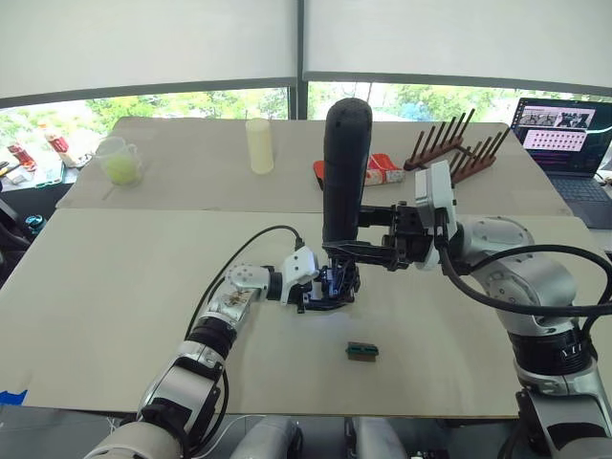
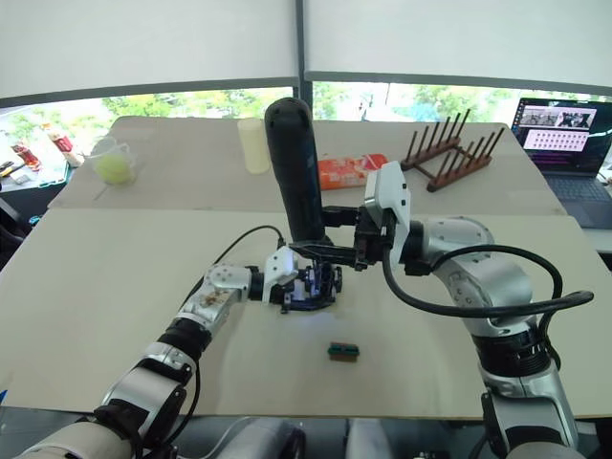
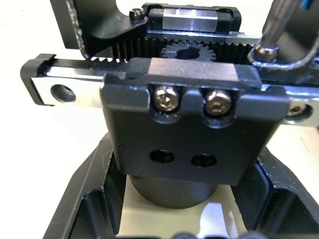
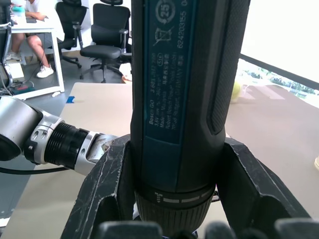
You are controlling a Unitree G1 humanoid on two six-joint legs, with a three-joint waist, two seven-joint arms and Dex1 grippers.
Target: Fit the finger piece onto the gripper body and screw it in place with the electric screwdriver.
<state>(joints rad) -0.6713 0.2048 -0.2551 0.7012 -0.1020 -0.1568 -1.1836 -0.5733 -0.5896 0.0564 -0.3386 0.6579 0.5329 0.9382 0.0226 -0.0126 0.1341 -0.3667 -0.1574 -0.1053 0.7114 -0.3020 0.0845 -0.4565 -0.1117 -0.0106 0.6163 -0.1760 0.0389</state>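
Tabletop: screwdriver tip seemingly behind gripper body.

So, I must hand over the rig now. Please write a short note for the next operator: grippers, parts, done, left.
Left gripper: shut on the gripper body, held on the table.
Right gripper: shut on the screwdriver, upright, tip at the gripper body.
Done: finger piece looks fitted; two screws sit in the front block.
Left: cannot tell if the screws are tight; check them, then put the screwdriver down.
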